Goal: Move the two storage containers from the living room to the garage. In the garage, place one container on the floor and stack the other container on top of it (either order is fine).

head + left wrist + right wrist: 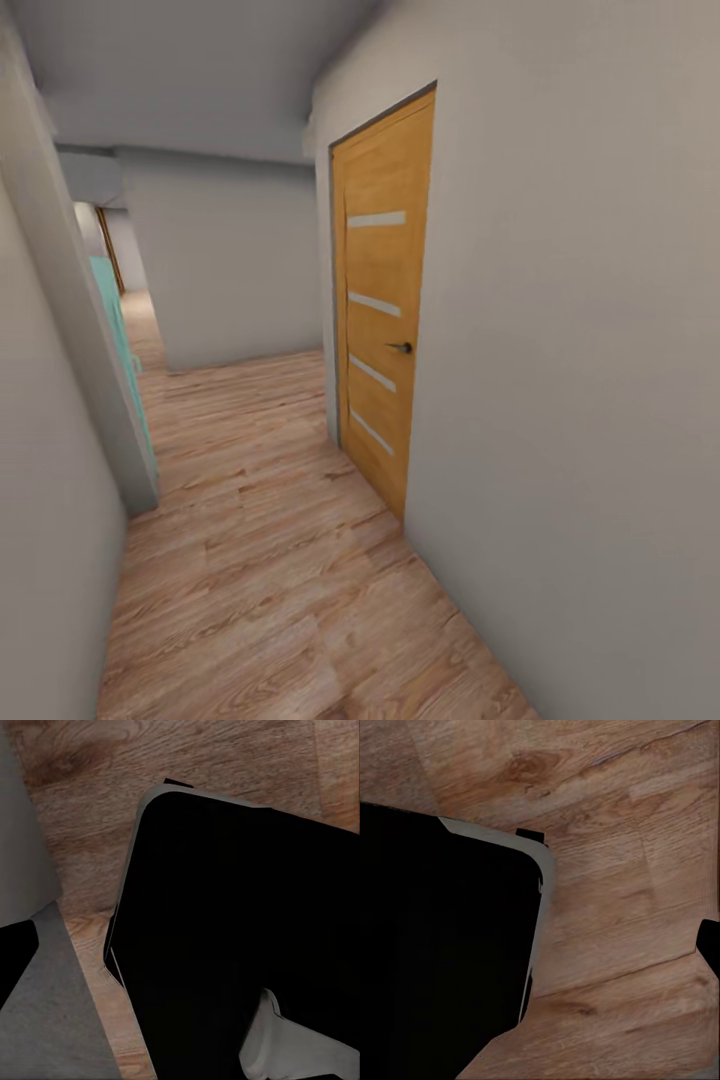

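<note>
Hallway, light wood plank floor, grey walls both sides. Both wrist views look down on planks and the robot's black base, so arms hang low; claw state cannot tell on either. Orange door, shut, on right. Teal panel at left, farther. Containers not seen.

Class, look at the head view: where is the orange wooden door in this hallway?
The orange wooden door is shut and set into the grey wall on the right side of the corridor, ahead of the robot, its foot meeting the wood plank floor.
</note>
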Controlling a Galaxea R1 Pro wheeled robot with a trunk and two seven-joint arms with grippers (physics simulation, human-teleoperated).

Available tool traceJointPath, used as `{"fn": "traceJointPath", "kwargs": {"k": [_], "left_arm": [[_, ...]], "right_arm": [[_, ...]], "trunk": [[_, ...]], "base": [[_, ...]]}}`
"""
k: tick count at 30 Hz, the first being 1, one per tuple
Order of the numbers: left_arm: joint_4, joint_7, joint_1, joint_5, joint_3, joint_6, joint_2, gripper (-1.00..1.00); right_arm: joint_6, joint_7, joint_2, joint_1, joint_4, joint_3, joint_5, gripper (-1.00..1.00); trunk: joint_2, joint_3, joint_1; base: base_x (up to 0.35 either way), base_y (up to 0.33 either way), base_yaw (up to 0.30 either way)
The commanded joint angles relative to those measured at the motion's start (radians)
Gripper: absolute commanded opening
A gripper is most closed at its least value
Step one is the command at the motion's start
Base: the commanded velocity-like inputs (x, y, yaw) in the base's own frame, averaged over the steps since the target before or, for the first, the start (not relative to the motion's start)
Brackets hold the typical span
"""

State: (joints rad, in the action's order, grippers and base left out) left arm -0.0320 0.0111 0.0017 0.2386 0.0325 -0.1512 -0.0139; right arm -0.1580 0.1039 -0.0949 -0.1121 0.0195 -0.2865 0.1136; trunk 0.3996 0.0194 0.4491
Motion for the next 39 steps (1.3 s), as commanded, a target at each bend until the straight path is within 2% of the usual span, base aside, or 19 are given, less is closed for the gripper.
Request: {"fn": "traceJointPath", "kwargs": {"k": [1,35,39], "left_arm": [[0.000,0.001,0.000,0.002,0.003,-0.002,0.000,1.00],[0.001,0.001,0.000,0.002,0.002,0.005,-0.001,1.00],[0.001,0.001,0.000,0.003,0.001,0.007,-0.002,1.00]], "right_arm": [[-0.005,0.005,0.000,-0.001,0.002,-0.006,0.011,1.00],[-0.005,0.003,0.000,0.000,0.002,-0.003,0.020,1.00],[-0.004,0.003,0.000,-0.001,0.003,0.000,0.025,1.00]], "trunk": [[0.000,0.000,0.001],[0.000,0.000,0.001],[0.000,0.000,0.001]], "base": [[0.321,0.000,0.300],[0.321,0.000,0.300],[0.321,0.000,0.130]]}}
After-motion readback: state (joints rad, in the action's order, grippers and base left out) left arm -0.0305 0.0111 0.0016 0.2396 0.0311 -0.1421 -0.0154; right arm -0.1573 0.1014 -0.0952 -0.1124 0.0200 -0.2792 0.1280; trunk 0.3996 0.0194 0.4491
